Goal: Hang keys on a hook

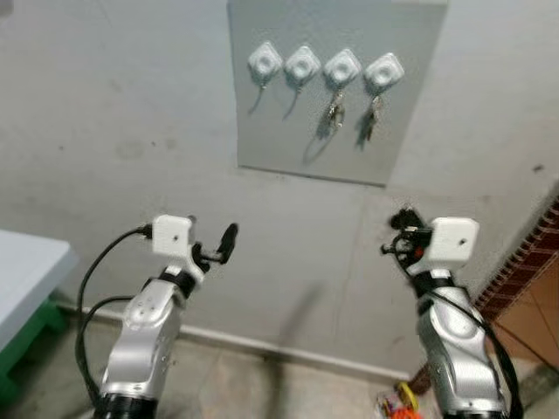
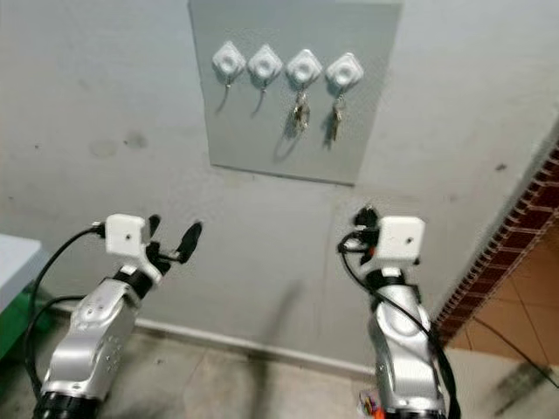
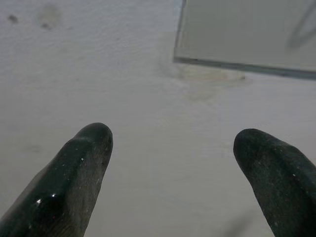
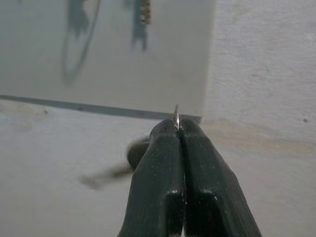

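Note:
A grey panel (image 1: 288,131) on the wall carries a row of white hooks. The two left hooks (image 1: 265,61) (image 1: 302,64) are bare. A bunch of keys (image 1: 334,113) hangs from the third hook and another bunch (image 1: 371,122) from the fourth. Below the panel's right edge, my right gripper (image 1: 400,227) is shut on a thin metal key ring (image 4: 177,116). A blurred key (image 4: 111,174) dangles beside its fingers. My left gripper (image 1: 214,246) is open and holds nothing, below the panel's left corner and pointing at the bare wall.
A pale blue table (image 1: 26,271) with a green leg stands at the far left. A brick wall (image 1: 524,262) and tiled floor lie to the right. Small colourful items (image 1: 400,403) lie on the floor by the skirting.

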Tool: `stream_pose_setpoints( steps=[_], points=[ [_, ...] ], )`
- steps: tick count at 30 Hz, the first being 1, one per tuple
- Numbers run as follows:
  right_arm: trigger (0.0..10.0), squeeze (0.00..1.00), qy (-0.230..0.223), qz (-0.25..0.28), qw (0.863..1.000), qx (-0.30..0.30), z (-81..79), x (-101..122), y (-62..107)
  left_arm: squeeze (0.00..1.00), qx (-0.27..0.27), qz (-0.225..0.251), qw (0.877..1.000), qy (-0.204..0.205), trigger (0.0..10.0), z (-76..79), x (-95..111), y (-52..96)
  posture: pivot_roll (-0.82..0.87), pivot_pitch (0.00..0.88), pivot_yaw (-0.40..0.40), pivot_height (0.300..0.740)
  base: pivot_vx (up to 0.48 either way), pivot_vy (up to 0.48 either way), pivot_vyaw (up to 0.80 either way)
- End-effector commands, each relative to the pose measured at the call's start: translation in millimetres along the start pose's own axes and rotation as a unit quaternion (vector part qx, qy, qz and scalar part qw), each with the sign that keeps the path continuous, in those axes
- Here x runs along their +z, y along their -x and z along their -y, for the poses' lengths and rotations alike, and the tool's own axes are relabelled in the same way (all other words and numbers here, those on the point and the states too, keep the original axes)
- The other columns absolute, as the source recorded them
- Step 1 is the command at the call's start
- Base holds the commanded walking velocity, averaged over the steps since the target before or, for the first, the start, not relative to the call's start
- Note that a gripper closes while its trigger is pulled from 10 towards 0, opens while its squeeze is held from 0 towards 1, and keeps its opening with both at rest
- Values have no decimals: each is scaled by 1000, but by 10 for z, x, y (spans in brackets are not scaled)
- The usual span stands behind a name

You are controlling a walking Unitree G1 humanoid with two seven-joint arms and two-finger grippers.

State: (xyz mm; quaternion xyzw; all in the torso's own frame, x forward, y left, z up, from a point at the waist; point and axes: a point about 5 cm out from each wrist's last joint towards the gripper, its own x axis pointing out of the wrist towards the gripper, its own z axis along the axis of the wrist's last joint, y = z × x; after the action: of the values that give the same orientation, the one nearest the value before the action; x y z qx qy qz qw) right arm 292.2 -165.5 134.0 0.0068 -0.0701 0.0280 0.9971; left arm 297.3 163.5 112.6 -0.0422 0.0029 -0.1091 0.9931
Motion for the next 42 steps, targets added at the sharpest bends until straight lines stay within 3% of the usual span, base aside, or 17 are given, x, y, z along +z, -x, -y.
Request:
stream_pose_setpoints(
  steps=[1,10,15,21,25,27,32,42],
  points=[
    [10000,0,7,4,1000,-10,92,30,15,0,-12,1,1000,-3,10000,83,17,-29,-20,0,-9,740,0,0,0],
    [10000,0,9,1,1000,13,111,45,-5,0,-10,5,1000,-11,10000,63,65,-36,-18,0,-7,740,0,0,0],
    [10000,0,8,4,998,60,66,93,-53,0,-18,11,1000,-11,10000,64,129,-57,-17,0,-5,740,0,0,0],
    [10000,0,1,19,993,117,-42,202,-200,0,-48,23,998,-26,10000,123,229,-81,-13,0,-6,740,0,0,0],
    [10000,0,-3,30,991,133,-80,265,-288,0,-58,31,998,-24,10000,152,284,-81,-8,0,-9,740,0,0,0],
    [10000,0,-7,41,987,152,-147,349,-410,0,-70,39,996,-28,10000,207,348,-89,-5,0,-12,740,0,0,0],
    [10000,0,-17,50,984,168,-200,408,-489,0,-81,45,995,-26,10000,255,383,-98,-1,0,-14,740,0,0,0],
    [10000,0,-28,82,968,236,-409,636,-762,0,-111,60,991,-34,10000,403,511,-147,14,0,-26,740,0,0,0]
  ],
)
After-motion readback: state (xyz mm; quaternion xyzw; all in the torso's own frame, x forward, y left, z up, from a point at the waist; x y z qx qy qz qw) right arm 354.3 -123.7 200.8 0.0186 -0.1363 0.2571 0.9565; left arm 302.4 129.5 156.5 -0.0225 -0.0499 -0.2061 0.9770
